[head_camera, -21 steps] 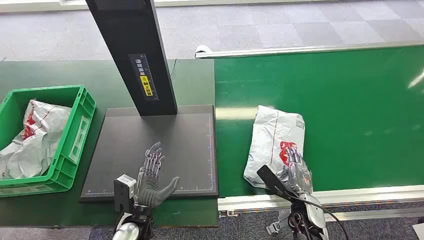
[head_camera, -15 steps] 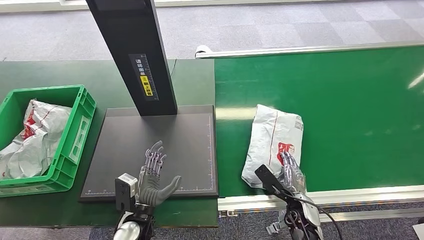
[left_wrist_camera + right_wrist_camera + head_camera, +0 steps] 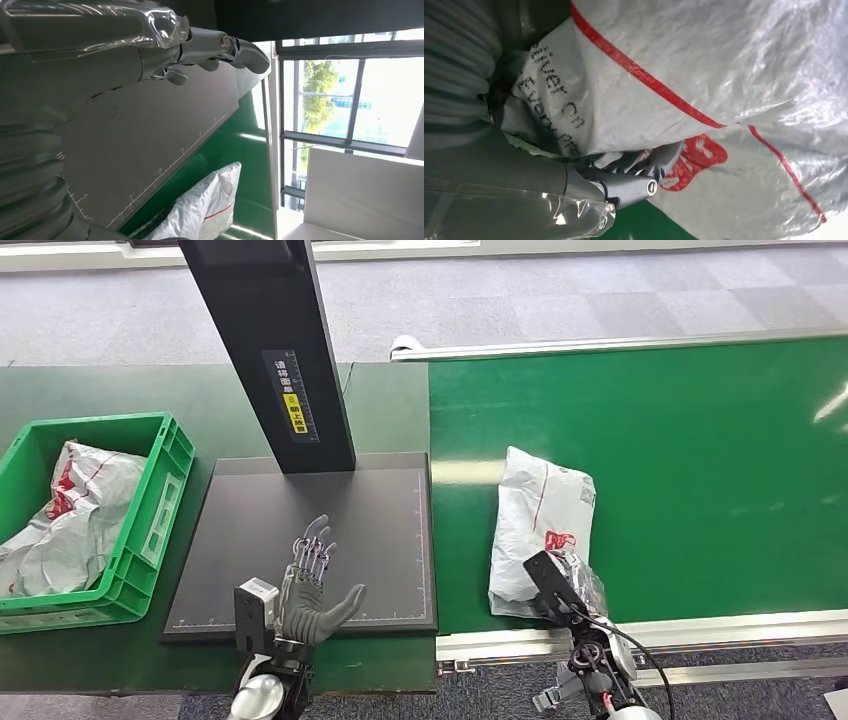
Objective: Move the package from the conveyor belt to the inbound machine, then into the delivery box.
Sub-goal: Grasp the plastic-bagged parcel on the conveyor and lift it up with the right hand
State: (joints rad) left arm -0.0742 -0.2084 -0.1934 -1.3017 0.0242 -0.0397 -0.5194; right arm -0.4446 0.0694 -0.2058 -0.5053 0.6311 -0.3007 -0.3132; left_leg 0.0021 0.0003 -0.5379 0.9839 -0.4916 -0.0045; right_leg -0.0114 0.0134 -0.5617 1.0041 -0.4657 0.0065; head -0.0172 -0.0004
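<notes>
Far left on the dark green table (image 3: 80,650): a green crate (image 3: 150,510), with a crumpled grey bag (image 3: 70,515) lying inside it.

Next along, a flat black scanning pad (image 3: 370,530) with ruler marks on its edges, and a black post (image 3: 275,350) rising from its far side with a small yellow label. This looks to be the inbound machine.

Left hand (image 3: 312,590) hovers over the near edge of the pad, fingers close together and slightly curled, thumb out to the side, holding nothing.

Right of the pad, the bright green conveyor belt (image 3: 700,460). The package (image 3: 540,515), a grey plastic mailer with red print, lies on the belt near its left end, close to the near rail.

Right hand (image 3: 570,580) is at the package's near end; in the right wrist view its fingers (image 3: 634,185) are curled into the wrinkled plastic, gripping it.
</notes>
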